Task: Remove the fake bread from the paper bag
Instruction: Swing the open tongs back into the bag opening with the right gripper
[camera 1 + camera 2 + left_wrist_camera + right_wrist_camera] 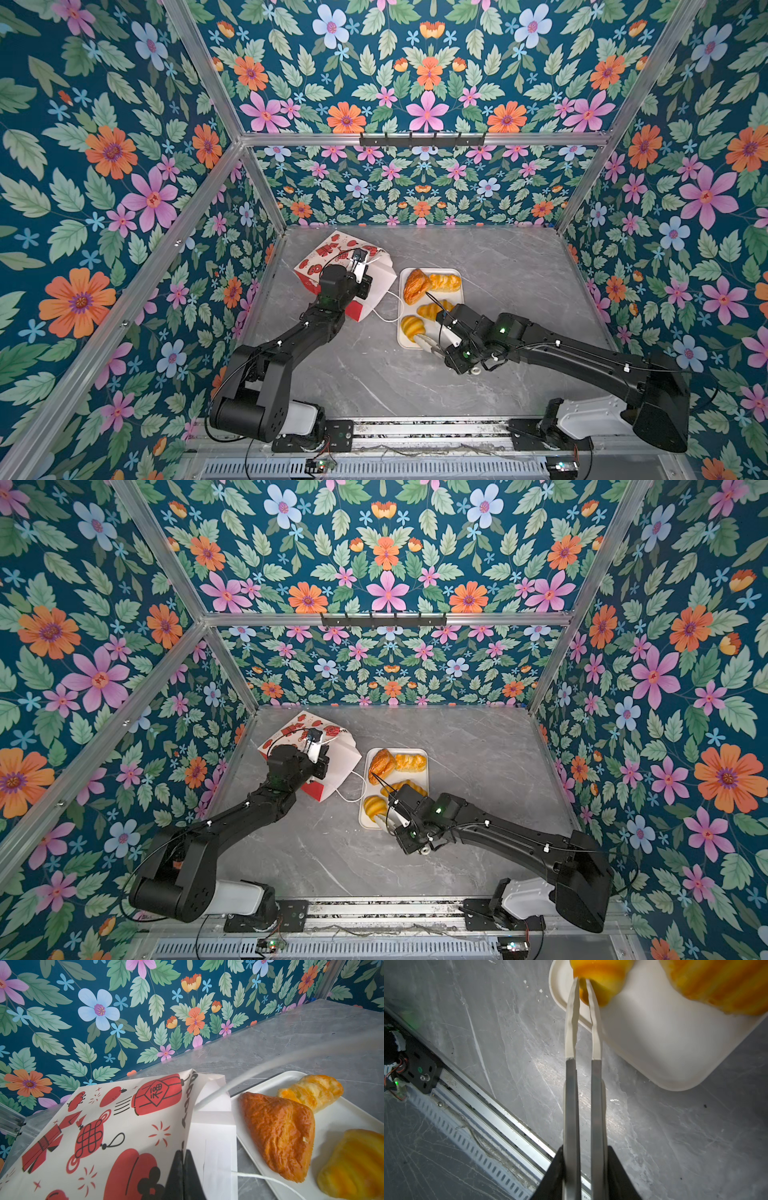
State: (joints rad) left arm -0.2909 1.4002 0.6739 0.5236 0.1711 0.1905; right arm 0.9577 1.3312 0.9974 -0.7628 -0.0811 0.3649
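Note:
The paper bag [332, 250] [296, 726] lies on its side at the table's back left, its white-lined mouth facing the tray. My left gripper [360, 266] [184, 1154] is shut on the mouth's upper edge, and the bag's [124, 1115] inside is partly in view. Several pieces of fake bread lie on the white tray [454, 297]: a brown puff [417, 286] [280, 1132], a long roll [445, 282], a ridged piece [432, 309] and a croissant [411, 326] [600, 972]. My right gripper [441, 349] [584, 1153] is shut on metal tongs [572, 1095]. Their white tips straddle the croissant's end.
A white cord handle [384, 318] [259, 1177] trails from the bag onto the grey table beside the tray [664, 1043]. Floral walls close the back and both sides. An aluminium rail [415, 430] runs along the front edge.

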